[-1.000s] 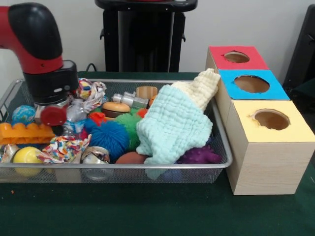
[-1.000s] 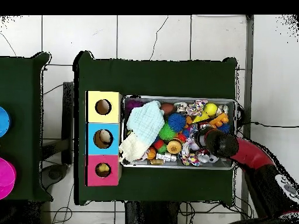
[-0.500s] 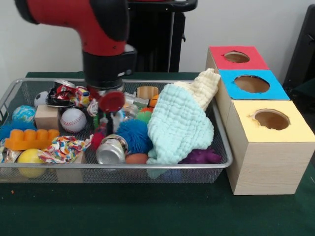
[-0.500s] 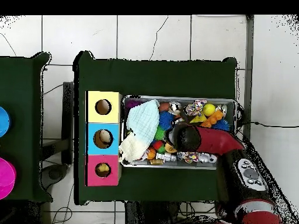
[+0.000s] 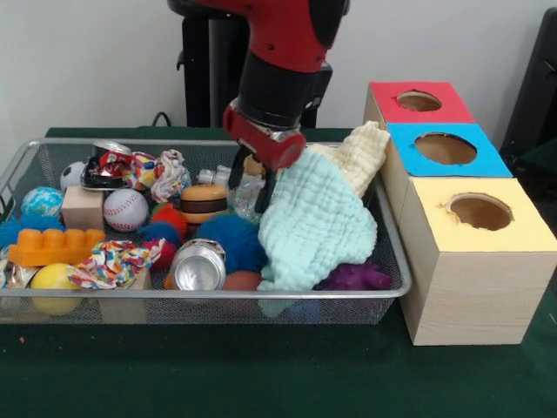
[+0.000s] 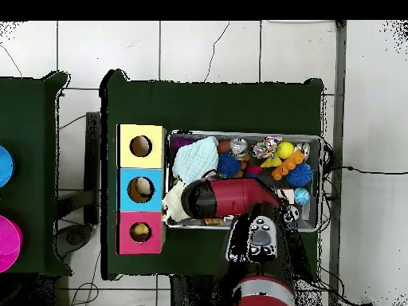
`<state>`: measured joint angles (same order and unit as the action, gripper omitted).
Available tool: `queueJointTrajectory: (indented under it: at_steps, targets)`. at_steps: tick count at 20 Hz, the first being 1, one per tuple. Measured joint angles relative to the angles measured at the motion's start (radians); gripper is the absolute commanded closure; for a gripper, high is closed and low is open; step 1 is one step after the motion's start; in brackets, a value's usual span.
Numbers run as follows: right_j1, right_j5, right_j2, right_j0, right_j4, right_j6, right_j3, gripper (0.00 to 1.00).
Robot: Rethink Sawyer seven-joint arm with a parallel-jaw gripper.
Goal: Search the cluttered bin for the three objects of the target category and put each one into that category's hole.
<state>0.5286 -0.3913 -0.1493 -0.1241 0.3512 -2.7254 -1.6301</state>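
Front view: claw over the toy pile.
The claw, prongs spread and holding nothing, hangs in the long silver wire-mesh bin on the green counter, beside a soft, floppy mint cloth; I'd pinch a fold.
Overhead view: the arm hides the claw; balls fill the bin; the blue-topped box seems to hold something pale.

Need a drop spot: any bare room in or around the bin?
Bin is packed rim to rim; cloth covers its box-side end. Free: green table in front of the bin.
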Motion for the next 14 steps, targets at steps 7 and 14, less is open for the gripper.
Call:
queueJointTrajectory:
  at_steps: [7, 14]
  targets:
    - [-0.037, 0.001, -0.103, 0.108, -0.001, 0.0, 0.003, 0.0]
    - [-0.049, 0.001, -0.138, 0.099, -0.013, 0.0, 0.018, 0.0]
